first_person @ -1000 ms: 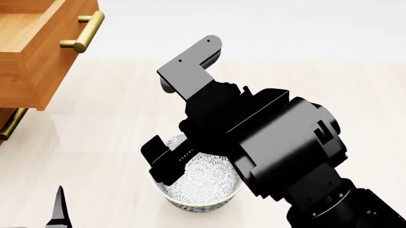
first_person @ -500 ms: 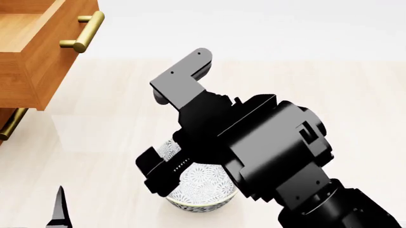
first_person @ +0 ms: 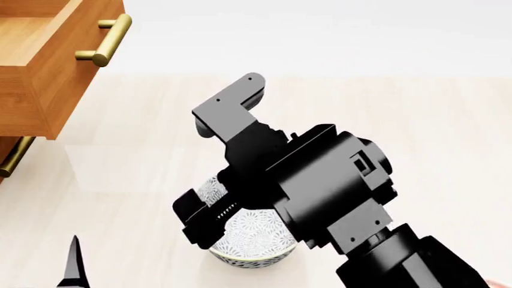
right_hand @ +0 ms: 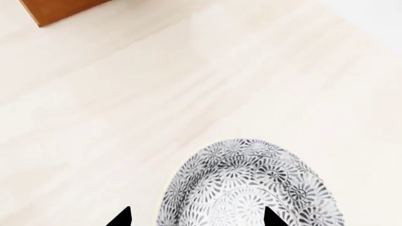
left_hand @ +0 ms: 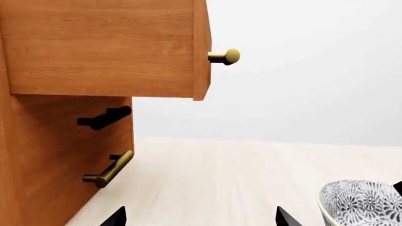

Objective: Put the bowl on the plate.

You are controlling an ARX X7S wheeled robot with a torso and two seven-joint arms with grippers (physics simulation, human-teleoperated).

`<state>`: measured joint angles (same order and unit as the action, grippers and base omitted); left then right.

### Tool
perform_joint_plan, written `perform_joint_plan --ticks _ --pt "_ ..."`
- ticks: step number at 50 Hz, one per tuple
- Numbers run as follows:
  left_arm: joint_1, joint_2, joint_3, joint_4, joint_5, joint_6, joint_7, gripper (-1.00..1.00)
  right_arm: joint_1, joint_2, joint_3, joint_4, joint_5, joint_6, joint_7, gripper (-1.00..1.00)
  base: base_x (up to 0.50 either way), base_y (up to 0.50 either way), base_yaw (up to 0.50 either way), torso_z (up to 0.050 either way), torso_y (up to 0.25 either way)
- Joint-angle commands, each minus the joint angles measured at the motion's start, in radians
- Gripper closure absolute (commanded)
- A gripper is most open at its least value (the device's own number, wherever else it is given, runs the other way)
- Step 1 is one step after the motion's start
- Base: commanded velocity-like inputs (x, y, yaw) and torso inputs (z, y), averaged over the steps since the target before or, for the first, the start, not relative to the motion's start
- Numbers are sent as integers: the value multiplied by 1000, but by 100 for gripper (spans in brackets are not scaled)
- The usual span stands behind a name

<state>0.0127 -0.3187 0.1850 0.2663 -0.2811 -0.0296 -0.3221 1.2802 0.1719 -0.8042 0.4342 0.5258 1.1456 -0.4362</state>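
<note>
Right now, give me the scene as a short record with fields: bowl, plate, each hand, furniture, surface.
bowl: patterned bowl, upright on the pale surface, under the right arm
plate: only its rim in view, at the bottom right corner of the head view
right hand: right hand over the bowl, fingertips straddling its near rim; grip cannot be told
left hand: left hand open, holding nothing, low beside the bowl
furniture: wooden cabinet with its upper drawer pulled out, brass handles
surface: light wood-grain table

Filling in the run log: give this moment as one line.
right gripper: open, over grey floral-patterned bowl | left gripper: open, idle | red-ringed white plate: only its rim in view | bowl on pale tabletop
</note>
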Motion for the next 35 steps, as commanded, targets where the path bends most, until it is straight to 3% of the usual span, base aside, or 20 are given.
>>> perform_joint_plan --ticks 1,35 --pt "6 -5 3 11 0 5 -4 -100 1 -25 -21 86 -12 -53 -26 -100 0 0 0 0 0" --pt "3 -13 10 14 -7 4 -13 -100 -20 -75 -77 236 -20 -97 -62 -100 0 0 0 0 0"
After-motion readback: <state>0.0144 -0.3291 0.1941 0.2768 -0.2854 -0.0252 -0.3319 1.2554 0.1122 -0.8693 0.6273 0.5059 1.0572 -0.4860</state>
